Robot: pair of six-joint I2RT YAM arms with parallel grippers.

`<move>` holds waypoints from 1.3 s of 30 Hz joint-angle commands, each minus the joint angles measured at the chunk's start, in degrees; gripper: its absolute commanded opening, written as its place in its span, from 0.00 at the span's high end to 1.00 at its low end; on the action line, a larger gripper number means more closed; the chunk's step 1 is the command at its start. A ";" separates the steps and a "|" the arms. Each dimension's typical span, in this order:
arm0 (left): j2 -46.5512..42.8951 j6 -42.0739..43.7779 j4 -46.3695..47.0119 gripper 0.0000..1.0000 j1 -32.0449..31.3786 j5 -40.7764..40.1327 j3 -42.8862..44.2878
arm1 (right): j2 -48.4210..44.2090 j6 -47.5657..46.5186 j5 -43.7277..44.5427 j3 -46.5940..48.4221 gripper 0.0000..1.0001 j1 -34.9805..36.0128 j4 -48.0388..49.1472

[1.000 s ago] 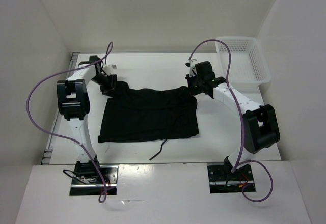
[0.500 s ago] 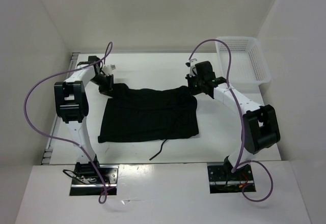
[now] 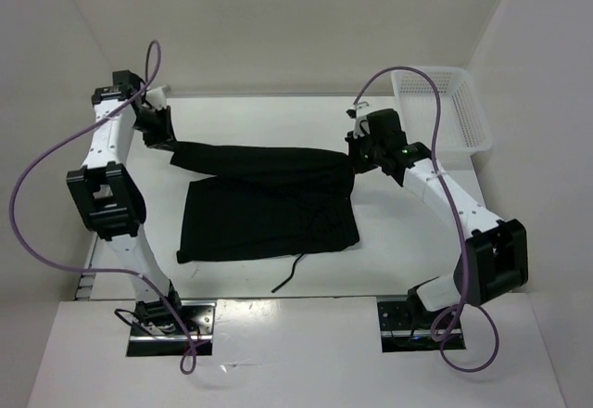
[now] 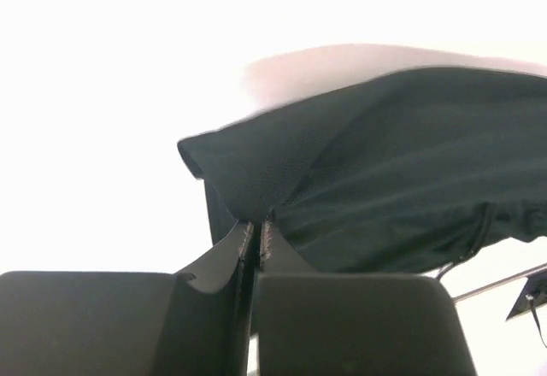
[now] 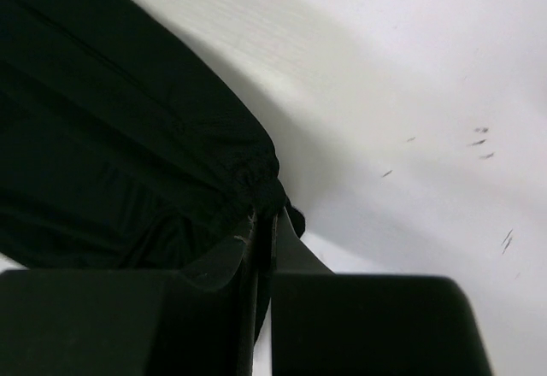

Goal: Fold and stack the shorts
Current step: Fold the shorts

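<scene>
The black shorts (image 3: 269, 199) lie spread on the white table, their far edge lifted and stretched between both grippers. A thin drawstring cord (image 3: 289, 273) trails off the near edge. My left gripper (image 3: 170, 141) is shut on the far left corner of the shorts and holds it raised; the pinched fabric (image 4: 256, 188) shows in the left wrist view above the closed jaws. My right gripper (image 3: 357, 156) is shut on the far right corner at the waistband; the gathered waistband (image 5: 256, 179) shows in the right wrist view.
A white mesh basket (image 3: 445, 111) stands at the far right of the table. White walls enclose the table on the left, back and right. Purple cables loop above both arms.
Both grippers have lifted the far edge of the shorts. The left gripper moved up and to the far left, pulling the edge taut; the right gripper rose slightly.
</scene>
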 commanded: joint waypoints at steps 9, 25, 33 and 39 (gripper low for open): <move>-20.61 0.27 -8.92 0.89 1.44 -3.19 -27.32 | -7.71 5.21 -3.49 -5.80 1.00 3.94 -14.60; -17.54 0.27 -2.34 0.65 1.44 0.41 -43.59 | -7.02 5.74 -4.63 -7.04 1.00 4.47 -11.70; -17.02 0.27 1.45 0.64 1.44 -4.15 -45.71 | -7.02 5.74 -4.63 -6.52 1.00 4.47 -11.70; -18.25 0.27 1.98 0.61 1.96 -7.75 -43.42 | -7.02 5.74 -4.11 -6.51 1.00 4.47 -11.70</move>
